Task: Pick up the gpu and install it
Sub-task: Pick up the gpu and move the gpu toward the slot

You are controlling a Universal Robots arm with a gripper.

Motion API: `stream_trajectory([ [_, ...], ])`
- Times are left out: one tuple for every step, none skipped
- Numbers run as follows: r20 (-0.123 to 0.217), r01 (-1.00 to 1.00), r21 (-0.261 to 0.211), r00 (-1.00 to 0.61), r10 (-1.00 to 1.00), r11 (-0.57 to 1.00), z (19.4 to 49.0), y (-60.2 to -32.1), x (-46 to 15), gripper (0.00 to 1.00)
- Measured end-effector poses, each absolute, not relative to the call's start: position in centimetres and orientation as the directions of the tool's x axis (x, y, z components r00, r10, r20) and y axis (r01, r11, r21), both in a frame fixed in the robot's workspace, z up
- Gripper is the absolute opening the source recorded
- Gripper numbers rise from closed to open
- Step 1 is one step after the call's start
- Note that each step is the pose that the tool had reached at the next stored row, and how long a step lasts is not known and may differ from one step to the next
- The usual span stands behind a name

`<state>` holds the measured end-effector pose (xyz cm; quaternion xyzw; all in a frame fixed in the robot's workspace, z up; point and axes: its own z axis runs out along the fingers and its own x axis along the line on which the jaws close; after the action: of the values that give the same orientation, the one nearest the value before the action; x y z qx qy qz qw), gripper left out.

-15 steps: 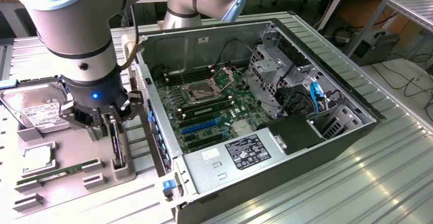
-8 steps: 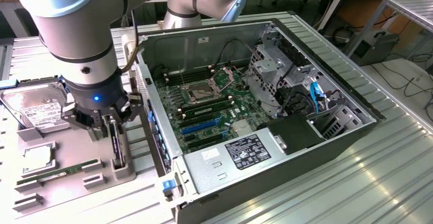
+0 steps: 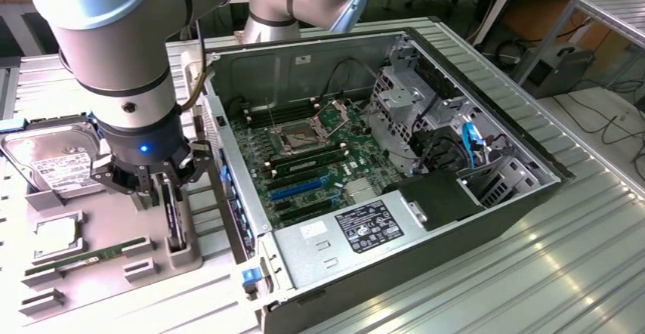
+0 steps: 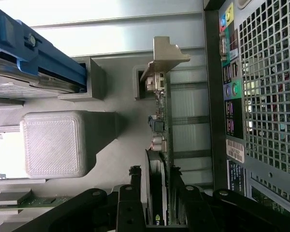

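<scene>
Gpu (image 4: 162,113) stands on edge in its slot in the grey holder (image 3: 111,292), just beside the computer case (image 3: 524,198). End effector (image 4: 157,176) straddles the card. Clamped or merely bracketing? I cannot tell. I'd say this pickup wants a square, centred hold. Hard drive (image 3: 56,156) and memory stick (image 3: 86,260) sit in neighbouring pockets.

gpu (image 4: 160,140): green circuit board, matt black plastic cooler, silver metal bracket. Holder tray (image 4: 53,145): grey plastic, finely ribbed, matt. Table (image 3: 564,258), 4 o'clock of case (image 3: 333,62): corrugated metal, satin.
</scene>
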<state>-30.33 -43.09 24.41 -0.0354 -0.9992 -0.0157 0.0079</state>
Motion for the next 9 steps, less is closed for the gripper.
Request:
stream_trajectory([
  [0.017, 0.071, 0.031, -0.997, 0.070, 0.997, 24.41, -43.09, -30.33, 0.36],
  [0.017, 0.071, 0.031, -0.997, 0.070, 0.997, 24.41, -43.08, -30.33, 0.36],
  [0.017, 0.071, 0.031, -0.997, 0.070, 0.997, 24.41, -43.08, -30.33, 0.36],
  [0.017, 0.071, 0.031, -0.997, 0.070, 0.997, 24.41, -43.08, -30.33, 0.36],
  [0.017, 0.071, 0.031, -0.997, 0.070, 0.997, 24.41, -43.08, -30.33, 0.36],
  [0.017, 0.071, 0.031, -0.997, 0.070, 0.997, 24.41, -43.08, -30.33, 0.36],
  [0.017, 0.071, 0.031, -0.997, 0.070, 0.997, 24.41, -43.08, -30.33, 0.36],
  [0.017, 0.071, 0.031, -0.997, 0.070, 0.997, 24.41, -43.08, -30.33, 0.36],
  [0.017, 0.071, 0.031, -0.997, 0.070, 0.997, 24.41, -43.08, -30.33, 0.35],
])
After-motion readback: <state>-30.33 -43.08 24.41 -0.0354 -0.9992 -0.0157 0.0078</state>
